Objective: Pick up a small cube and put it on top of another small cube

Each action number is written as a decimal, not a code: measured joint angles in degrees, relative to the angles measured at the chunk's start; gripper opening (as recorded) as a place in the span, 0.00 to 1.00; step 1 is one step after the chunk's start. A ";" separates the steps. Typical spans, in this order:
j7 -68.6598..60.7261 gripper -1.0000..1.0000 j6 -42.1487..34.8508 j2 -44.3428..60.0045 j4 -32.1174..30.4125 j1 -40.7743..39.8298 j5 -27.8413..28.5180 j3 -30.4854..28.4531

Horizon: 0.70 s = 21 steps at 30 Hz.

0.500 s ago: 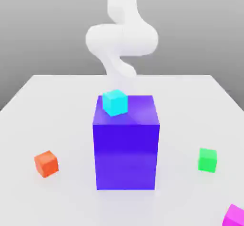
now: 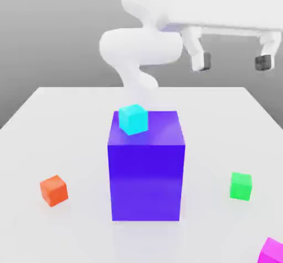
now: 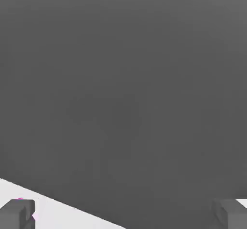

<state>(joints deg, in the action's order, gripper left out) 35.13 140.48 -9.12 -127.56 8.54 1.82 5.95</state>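
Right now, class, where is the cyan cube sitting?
In the exterior view, the cyan cube rests on the big blue block's top, near its left rear corner.

My arm rises as a white column that curls through a rounded bend, and my hand reaches out from it toward the exterior view's right, held level and high. Below the hand hangs my gripper, its two dark-tipped fingers pointing downward and spread wide apart with nothing between them. In the hand view the two grey fingertips sit far apart at opposite edges.
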 joint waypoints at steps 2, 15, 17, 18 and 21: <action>-0.97 0.50 0.98 4.17 0.48 1.15 0.55 0.89; -5.93 0.50 7.17 31.45 3.65 8.02 6.10 4.36; -5.91 0.50 9.08 35.65 4.36 9.00 7.21 4.14; -5.64 0.50 10.45 37.72 4.81 9.46 7.76 3.72; -4.81 0.00 14.26 42.95 6.01 10.62 9.08 2.39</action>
<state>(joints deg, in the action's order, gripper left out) 30.32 154.74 33.83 -121.56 19.16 10.90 8.34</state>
